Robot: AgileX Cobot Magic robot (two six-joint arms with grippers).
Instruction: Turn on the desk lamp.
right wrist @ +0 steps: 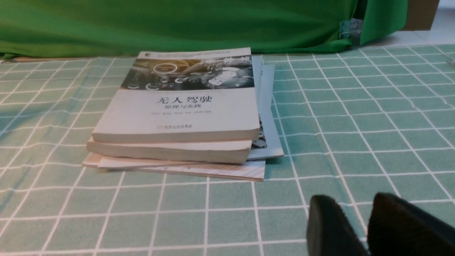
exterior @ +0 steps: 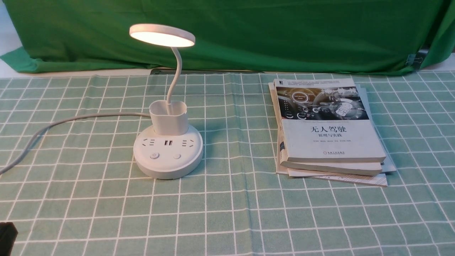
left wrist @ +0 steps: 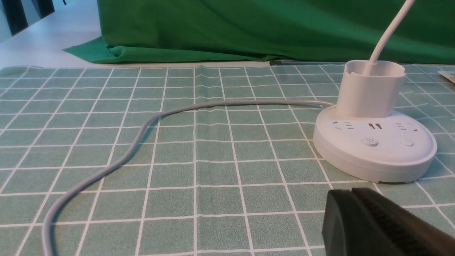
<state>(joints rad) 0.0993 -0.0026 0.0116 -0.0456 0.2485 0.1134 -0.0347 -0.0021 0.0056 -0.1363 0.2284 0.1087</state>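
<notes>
The desk lamp point(exterior: 167, 142) glowed; the left gripper point(left wrist: 350, 204) was clenched on nothing, the right gripper point(right wrist: 359, 213) slightly parted.

On the green-and-white checked cloth surface point(exterior: 227, 213): white plastic desk lamp point(exterior: 168, 149) left of centre, its grey cord point(exterior: 53, 125) trailing off leftward. Well apart to the right, a stack of pale paperback books point(exterior: 328, 131). Behind both, a draped green fabric backdrop point(exterior: 270, 32). At the near left corner, the black left hand point(exterior: 7, 233).
</notes>
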